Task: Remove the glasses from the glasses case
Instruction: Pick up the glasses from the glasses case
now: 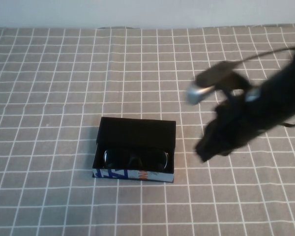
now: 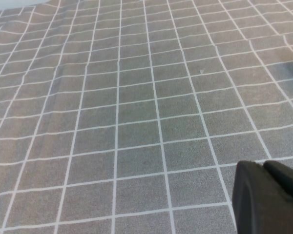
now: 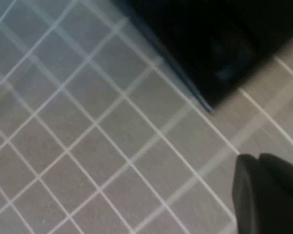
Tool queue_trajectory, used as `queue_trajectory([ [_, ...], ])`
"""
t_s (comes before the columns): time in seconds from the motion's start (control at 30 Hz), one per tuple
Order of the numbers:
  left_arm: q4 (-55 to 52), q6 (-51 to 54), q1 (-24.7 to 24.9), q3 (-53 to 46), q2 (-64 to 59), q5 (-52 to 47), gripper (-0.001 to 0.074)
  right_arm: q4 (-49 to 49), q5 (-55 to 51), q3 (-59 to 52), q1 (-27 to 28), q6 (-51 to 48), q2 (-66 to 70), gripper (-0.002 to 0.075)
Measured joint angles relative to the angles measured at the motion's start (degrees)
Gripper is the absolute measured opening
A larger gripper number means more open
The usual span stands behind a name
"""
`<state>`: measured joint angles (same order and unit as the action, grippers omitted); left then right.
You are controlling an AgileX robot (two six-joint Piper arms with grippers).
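Glasses still in case; right arm the nearer one.

Glasses case open on the checked cloth, flap lid laid back, long axis across the table; glasses lying inside along that axis, behind the printed front. Right gripper blurred, just right of the case, apart from it; finger state cannot be told. Left gripper seen only from its own wrist camera over bare cloth, case out of its sight; state likewise undetermined.

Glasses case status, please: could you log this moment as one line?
glasses case: open | glasses: inside | right gripper: beside case, empty | left gripper: over bare cloth
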<state>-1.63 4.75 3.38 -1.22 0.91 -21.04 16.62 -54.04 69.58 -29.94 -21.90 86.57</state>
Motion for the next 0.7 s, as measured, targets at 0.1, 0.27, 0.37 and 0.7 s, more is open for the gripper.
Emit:
queue_trajectory([
  [0.1,0.0,0.0,0.0,0.0,0.0,0.0,-0.0004,-0.6,-1.6,6.4,-5.2,-6.8,6.8,-0.0018],
  [0.27,0.0,0.0,0.0,0.0,0.0,0.0,-0.0004,-0.6,-4.7,15.8,-9.6,-17.6,15.2,0.0032],
  [0.37,0.0,0.0,0.0,0.0,0.0,0.0,-0.0004,-0.6,-5.1,20.5,-10.2,-21.8,19.8,0.0113],
  [0.7,0.0,0.0,0.0,0.0,0.0,0.0,-0.0004,-2.3,-6.7,33.4,-10.5,-28.4,32.4,0.0269],
])
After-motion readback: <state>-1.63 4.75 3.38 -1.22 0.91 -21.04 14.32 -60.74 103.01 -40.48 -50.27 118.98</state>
